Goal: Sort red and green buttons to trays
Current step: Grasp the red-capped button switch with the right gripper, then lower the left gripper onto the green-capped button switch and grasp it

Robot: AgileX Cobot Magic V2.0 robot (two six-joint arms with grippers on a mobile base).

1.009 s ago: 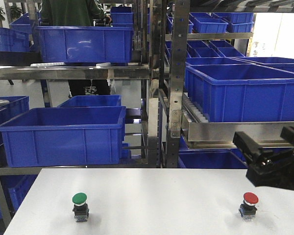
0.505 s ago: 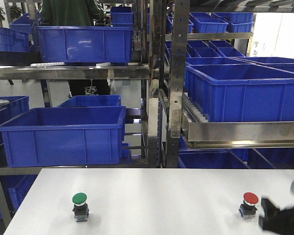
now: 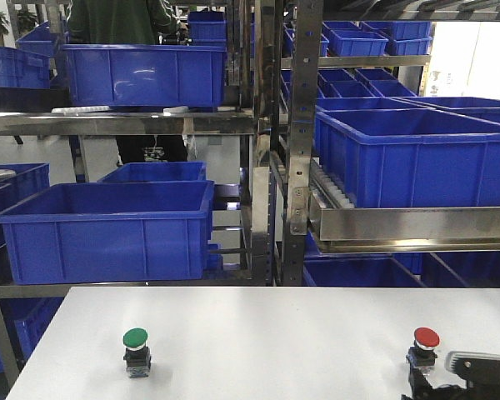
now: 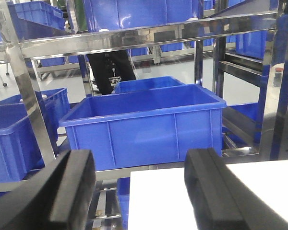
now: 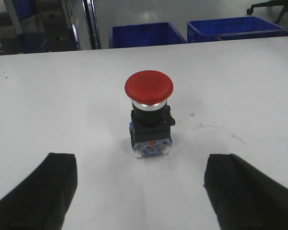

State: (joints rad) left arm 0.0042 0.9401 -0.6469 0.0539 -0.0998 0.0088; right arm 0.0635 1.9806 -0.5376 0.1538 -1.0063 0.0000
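Note:
The red button [image 3: 425,347] stands upright on the white table [image 3: 275,333] at the right. The green button [image 3: 135,350] stands upright at the left. My right gripper [image 3: 454,385] is low at the table's front right, just in front of and to the right of the red button. In the right wrist view the gripper [image 5: 144,191] is open and empty, and the red button [image 5: 149,112] stands a little ahead of its fingers, centred between them. My left gripper [image 4: 141,191] is open and empty, facing the table's edge. The red and green trays are out of view.
Steel racks [image 3: 293,142] with several deep blue crates [image 3: 108,229] stand behind the table. A large blue crate [image 4: 144,124] sits past the table edge in the left wrist view. A person [image 3: 121,25] stands behind the racks.
My right gripper has come down from above the table's right side to table level by the red button. The buttons have not moved.

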